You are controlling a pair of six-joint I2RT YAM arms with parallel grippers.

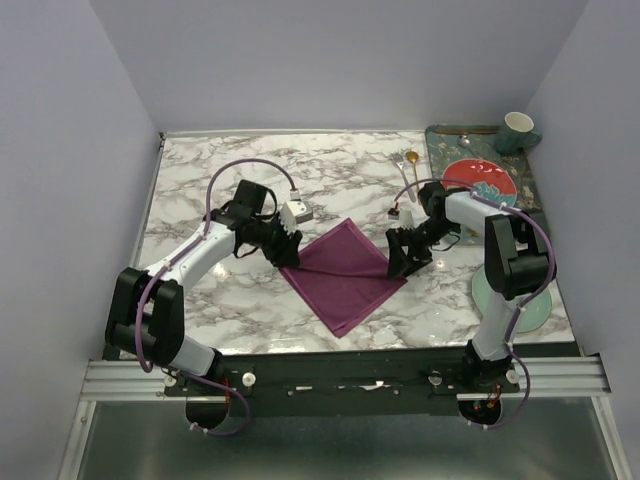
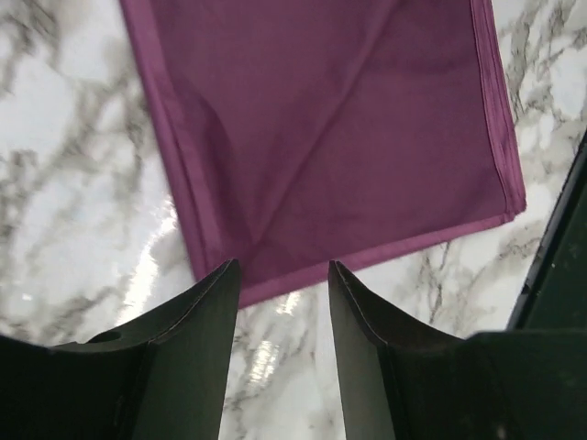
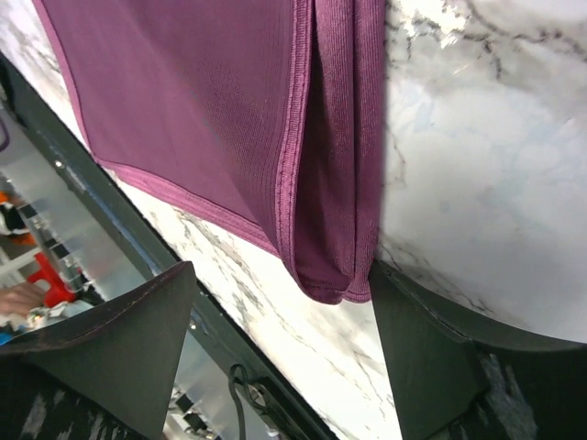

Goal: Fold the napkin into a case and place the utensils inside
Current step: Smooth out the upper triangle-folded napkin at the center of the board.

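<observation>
Plum-purple cloth sits mid-frame in the overhead view. The napkin (image 1: pixel 345 275) lies flat on the marble desk (image 1: pixel 200 190), spread out as a square and turned diamond-wise, with one corner pointing to the bottom of the frame. The left hand (image 1: pixel 290 246) is held above its left corner and the right hand (image 1: pixel 405 262) low at its right corner. Above the right hand, toward the top of the marble, a gold spoon (image 1: pixel 411 158) lies well apart from the cloth; a thin pale sliver beside it is too small to name. In the upper right a teal tray (image 1: pixel 437 140) carries a red plate (image 1: pixel 480 180) and a mug (image 1: pixel 518 130). A pale green plate (image 1: pixel 535 312) shows at the right edge behind the right arm.

In the left wrist view the napkin (image 2: pixel 330 137) fills the upper frame, with a diagonal crease across it. Its hemmed lower edge runs just above the fingertips. The left hand (image 2: pixel 282 275) has its fingers parted, with only marble (image 2: pixel 73 183) between them, and it holds nothing.

In the right wrist view the napkin (image 3: pixel 202 110) covers the upper left, its doubled layers showing a stitched hem. Its folded corner reaches down to the tip of the finger on the right of the frame; whether they touch I cannot tell. The right hand (image 3: pixel 282 275) is spread wide and grips nothing.
</observation>
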